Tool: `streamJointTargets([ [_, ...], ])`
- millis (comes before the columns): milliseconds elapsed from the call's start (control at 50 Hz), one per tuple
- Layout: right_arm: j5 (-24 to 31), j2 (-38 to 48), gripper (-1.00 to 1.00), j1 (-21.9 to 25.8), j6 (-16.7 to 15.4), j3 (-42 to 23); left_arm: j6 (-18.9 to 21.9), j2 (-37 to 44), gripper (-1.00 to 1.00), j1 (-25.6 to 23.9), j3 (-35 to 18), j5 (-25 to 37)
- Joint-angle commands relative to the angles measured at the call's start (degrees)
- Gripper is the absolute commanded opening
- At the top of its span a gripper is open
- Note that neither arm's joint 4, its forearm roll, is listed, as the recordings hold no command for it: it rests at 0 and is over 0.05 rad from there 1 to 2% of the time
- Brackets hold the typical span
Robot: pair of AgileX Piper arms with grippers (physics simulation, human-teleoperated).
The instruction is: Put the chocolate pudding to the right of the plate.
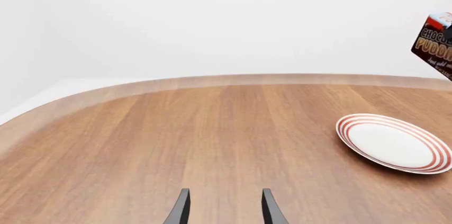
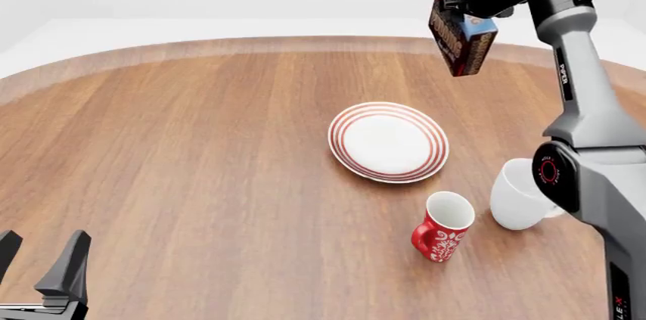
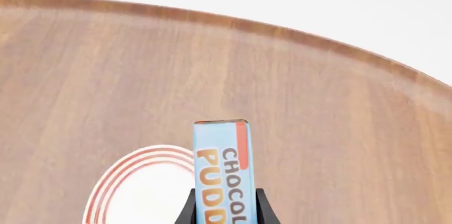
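Right gripper (image 2: 467,4) clamped on chocolate pudding (image 2: 461,32), fingers (image 3: 188,209) pinching box's narrow faces. Box hangs in air, upper right of front view, tilted, well above table (image 2: 181,153). Plate (image 2: 389,141) sits at frame centre, below and left of box. Drop spot, I judge, is bare wood right of plate; white mug (image 2: 520,195) and red mug (image 2: 442,227) stand lower right. Left gripper (image 2: 41,259) idle, lower left corner, fingers parted, holding nothing. Right arm nearer.

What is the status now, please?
Right gripper shut on chocolate pudding, held high above table. Left gripper open, idle. Red mug and white mug stand right of plate.
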Motion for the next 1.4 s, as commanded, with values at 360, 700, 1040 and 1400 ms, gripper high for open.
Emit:
streamJointTargets([
  [360, 1.4, 2.1, -1.0, -5.5, 2.0, 0.1, 0.0, 0.0, 1.0, 0.0, 0.0, 0.0],
  [700, 2.3, 3.4, -1.0, -7.2, 3.0, 0.9, 0.0, 0.0, 1.0, 0.0, 0.0, 0.0],
  [1040, 2.6, 4.2, -1.0, -8.4, 3.8, 2.6, 0.0, 0.0, 1.0, 0.0, 0.0, 0.0],
  [1400, 2.7, 4.6, -1.0, -8.7, 4.0, 4.5, 0.0, 0.0, 1.0, 0.0, 0.0, 0.0],
])
